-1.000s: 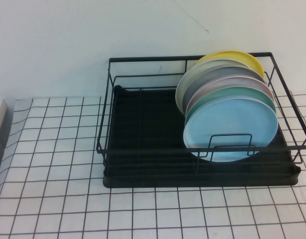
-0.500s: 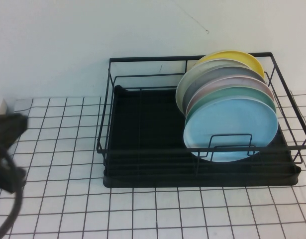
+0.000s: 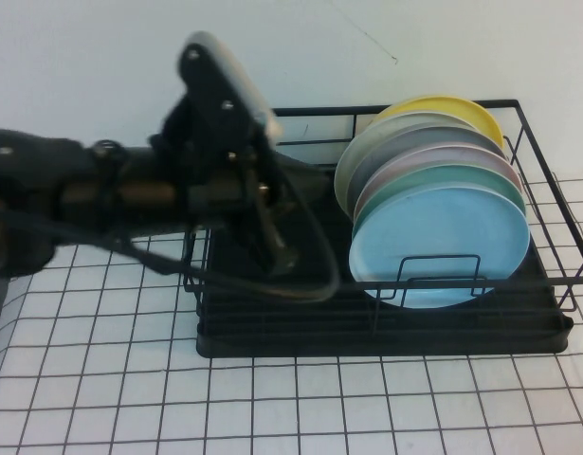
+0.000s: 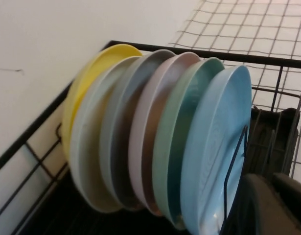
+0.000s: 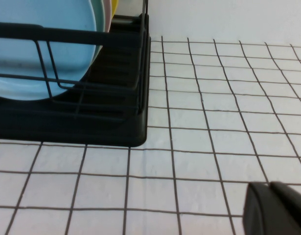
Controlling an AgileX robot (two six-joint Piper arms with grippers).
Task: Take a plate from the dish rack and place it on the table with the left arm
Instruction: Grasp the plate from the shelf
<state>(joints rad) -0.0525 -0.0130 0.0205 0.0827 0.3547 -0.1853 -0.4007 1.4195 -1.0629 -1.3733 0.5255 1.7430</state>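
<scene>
The sky-blue plate (image 3: 443,242) stands on edge at the front of a row of plates in the black dish rack (image 3: 272,336), behind the small wire loop holder (image 3: 441,258). My left arm (image 3: 177,185) reaches in from the left over the rack's left half. In the left wrist view the sky-blue plate (image 4: 214,147) is the nearest one, and my left gripper (image 4: 276,196) is shut and empty, close beside its face without touching it. My right gripper (image 5: 272,208) is shut and empty, low over the table (image 5: 204,147) to the right of the rack (image 5: 116,122).
Behind the sky-blue plate stand a mint-green plate (image 3: 414,182), a pinkish one, a grey one, a pale one and a yellow plate (image 3: 452,107) at the back. A white wall rises behind the rack. The grid-cloth table (image 3: 272,398) spreads in front and to the left.
My left arm has swung in from the left edge and now reaches over the rack's left half toward the plates. The plates and the rack have not moved.
</scene>
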